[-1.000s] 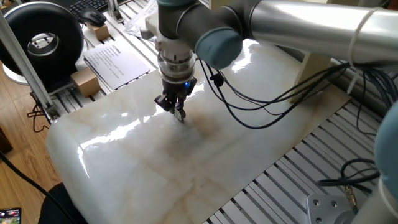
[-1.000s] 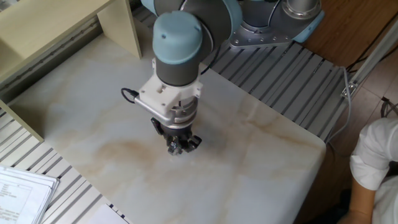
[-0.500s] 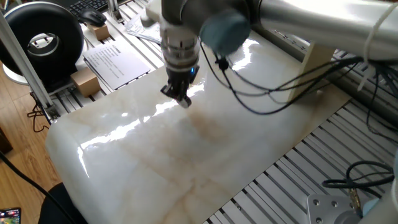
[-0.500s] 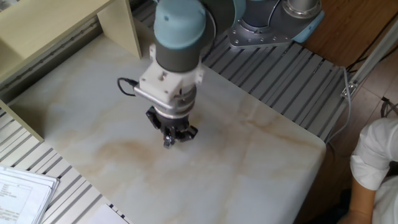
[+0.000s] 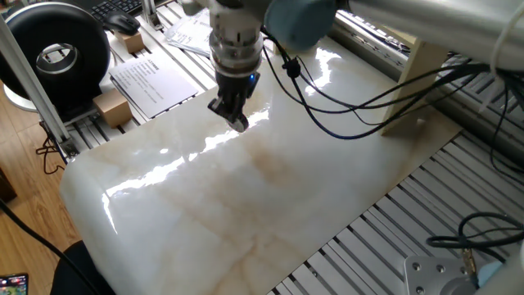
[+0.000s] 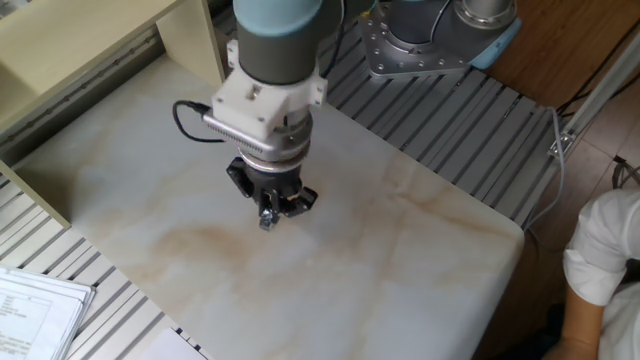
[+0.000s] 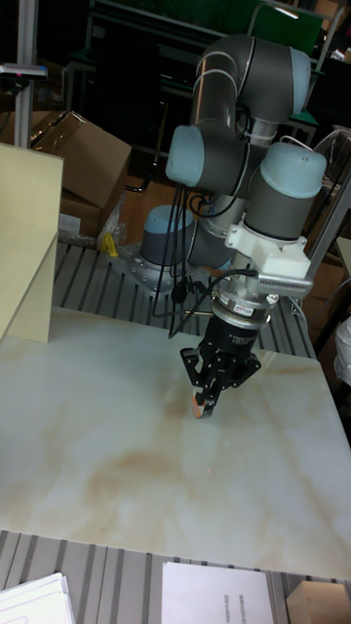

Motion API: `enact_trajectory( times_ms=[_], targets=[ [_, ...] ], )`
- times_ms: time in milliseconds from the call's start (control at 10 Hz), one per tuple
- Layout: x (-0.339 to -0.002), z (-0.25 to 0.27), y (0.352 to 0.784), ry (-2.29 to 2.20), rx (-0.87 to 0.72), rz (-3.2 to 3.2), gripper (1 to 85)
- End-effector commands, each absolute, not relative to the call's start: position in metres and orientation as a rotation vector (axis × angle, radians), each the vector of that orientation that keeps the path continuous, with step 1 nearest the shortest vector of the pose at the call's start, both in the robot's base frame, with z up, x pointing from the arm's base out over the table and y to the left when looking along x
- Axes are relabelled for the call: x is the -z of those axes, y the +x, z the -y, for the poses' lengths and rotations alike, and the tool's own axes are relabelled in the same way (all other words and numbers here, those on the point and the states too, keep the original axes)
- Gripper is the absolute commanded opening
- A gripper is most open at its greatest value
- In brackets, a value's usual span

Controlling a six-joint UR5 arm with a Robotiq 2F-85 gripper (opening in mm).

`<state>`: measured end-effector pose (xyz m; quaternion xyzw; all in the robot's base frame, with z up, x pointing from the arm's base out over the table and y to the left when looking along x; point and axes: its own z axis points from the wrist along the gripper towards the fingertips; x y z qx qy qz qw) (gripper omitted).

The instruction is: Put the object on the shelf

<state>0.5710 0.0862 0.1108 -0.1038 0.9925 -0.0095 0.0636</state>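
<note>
1. Clearly pinched between the tips of the hand [image 7: 205, 403]: the object [image 7: 200, 410], raised well clear of the counter [image 6: 400, 270].
2. Probably light, stiff and slippery; best kept gripped across its ribbed rim.
3. Seen as a pale orange disc in the tall view, less clearly elsewhere.
4. Well apart from the hand: the shelf [image 6: 110, 30].

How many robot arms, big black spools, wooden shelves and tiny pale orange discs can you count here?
Robot arm: 1
Black spool: 1
Wooden shelf: 1
Pale orange disc, pinched in the pincer: 1
Total: 4
</note>
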Motion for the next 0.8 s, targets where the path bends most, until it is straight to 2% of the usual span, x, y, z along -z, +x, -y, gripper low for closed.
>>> enact_trajectory(
  times_ms=[0,200,300,700],
  targets=[
    [-0.160,-0.052,0.544,-0.394,0.024,-3.039,1.3],
    [-0.205,-0.033,0.528,-0.487,-0.053,-3.052,1.3],
    [-0.205,-0.035,0.532,-0.442,-0.059,-3.048,1.3],
    [-0.208,-0.007,0.550,-0.442,0.101,-2.973,1.3]
  ],
)
